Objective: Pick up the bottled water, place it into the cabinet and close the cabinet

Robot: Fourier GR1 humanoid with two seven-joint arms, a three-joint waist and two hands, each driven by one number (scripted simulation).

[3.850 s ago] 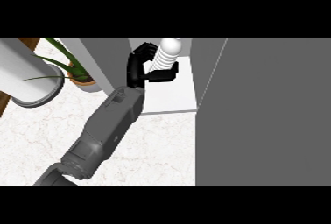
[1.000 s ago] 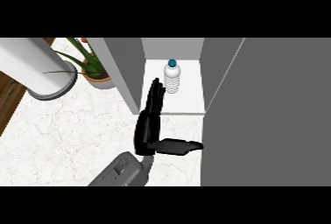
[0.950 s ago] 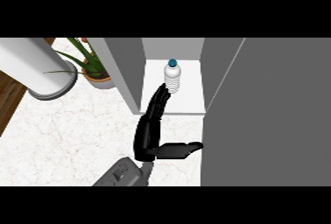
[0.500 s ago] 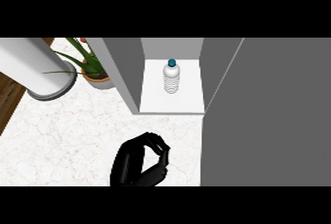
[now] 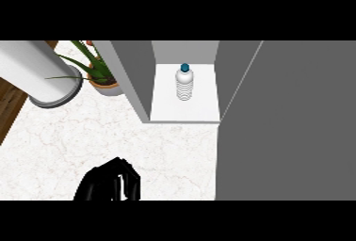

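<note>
The bottled water (image 5: pixel 184 83), clear and ribbed with a blue cap, stands upright on the white shelf (image 5: pixel 184 110) inside the open cabinet, near its middle, with nothing touching it. My left hand (image 5: pixel 110 182) is low over the marble counter at the view's bottom edge, well short of the cabinet. Its fingers are curled in and hold nothing. The cabinet's grey door (image 5: pixel 292 122) stands open at the right, filling that side of the view. My right hand does not show.
A potted green plant (image 5: pixel 97 75) stands just left of the cabinet's grey side wall (image 5: pixel 132 75). A large white cylinder (image 5: pixel 38 75) lies at the far left. The white marble counter (image 5: pixel 104 136) stretches in front of the cabinet.
My left hand let go of the bottle on the shelf and drew back out of the cabinet to the counter's near edge, its fingers curling in. The bottle stays upright.
</note>
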